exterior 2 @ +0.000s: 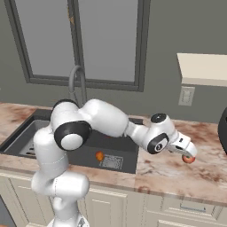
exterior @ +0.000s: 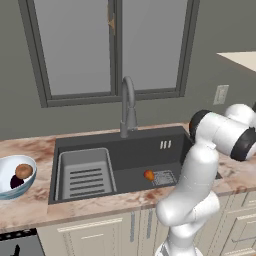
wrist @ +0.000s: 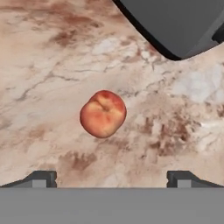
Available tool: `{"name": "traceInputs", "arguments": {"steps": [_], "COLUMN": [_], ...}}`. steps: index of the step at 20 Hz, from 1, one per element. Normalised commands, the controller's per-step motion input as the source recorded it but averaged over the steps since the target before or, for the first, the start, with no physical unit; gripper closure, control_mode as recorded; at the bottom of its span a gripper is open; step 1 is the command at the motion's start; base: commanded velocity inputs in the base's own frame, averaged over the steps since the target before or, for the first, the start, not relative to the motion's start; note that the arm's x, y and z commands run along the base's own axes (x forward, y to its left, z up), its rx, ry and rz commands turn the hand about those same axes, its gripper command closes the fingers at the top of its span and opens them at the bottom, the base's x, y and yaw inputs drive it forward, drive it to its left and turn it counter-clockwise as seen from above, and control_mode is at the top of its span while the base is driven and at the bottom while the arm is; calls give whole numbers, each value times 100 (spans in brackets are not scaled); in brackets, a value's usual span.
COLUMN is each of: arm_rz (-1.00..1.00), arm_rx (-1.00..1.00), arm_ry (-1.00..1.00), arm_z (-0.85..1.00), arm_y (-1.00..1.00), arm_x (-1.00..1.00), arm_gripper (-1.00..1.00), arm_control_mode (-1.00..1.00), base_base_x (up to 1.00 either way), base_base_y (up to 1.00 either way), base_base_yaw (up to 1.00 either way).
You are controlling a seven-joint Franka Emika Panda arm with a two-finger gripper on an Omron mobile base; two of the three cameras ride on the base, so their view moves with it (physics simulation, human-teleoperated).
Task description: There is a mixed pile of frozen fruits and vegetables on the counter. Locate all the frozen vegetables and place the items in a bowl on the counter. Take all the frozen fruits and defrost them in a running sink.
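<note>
Two dull pieces, a brown oval (exterior: 23, 171) and a dark purple lump (exterior: 16, 182), lie together in the pale bowl (exterior: 6, 167) at the far left of the counter (exterior: 30, 207); to its right the dark sink (exterior: 120, 145) holds a ribbed tray (exterior: 84, 177) on its left side, the arched faucet (exterior: 128, 107) standing behind it; an orange ball (exterior: 149, 175) rests on the basin floor just beside the square drain (exterior: 164, 177); further right, past the sink, the gripper (exterior 2: 188, 156) hangs low over the stone with its fingers (wrist: 41, 178) spread wide and holding nothing; the reddish ball (wrist: 103, 113) sits on the counter directly beneath the hand, between the fingertips' lines but untouched; a dark rounded object (wrist: 175, 26) lies near it.
</note>
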Motion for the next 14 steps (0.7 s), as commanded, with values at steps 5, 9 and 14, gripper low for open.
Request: {"name": "traceInputs", "arguments": {"steps": [5, 9, 14], "arm_rz": [0, 0, 4], "arm_rx": [3, 8, 9], "arm_ry": [3, 0, -3], "arm_z": [-20, -17, -14], "arm_y": [-31, -35, -26], "arm_x": [27, 20, 16], "arm_gripper": [-100, -100, -100], "arm_control_mode": [-100, -100, -100], "base_base_x": [0, 0, 0], "base_base_y": [0, 0, 0], "base_base_yaw": [0, 0, 0]}}
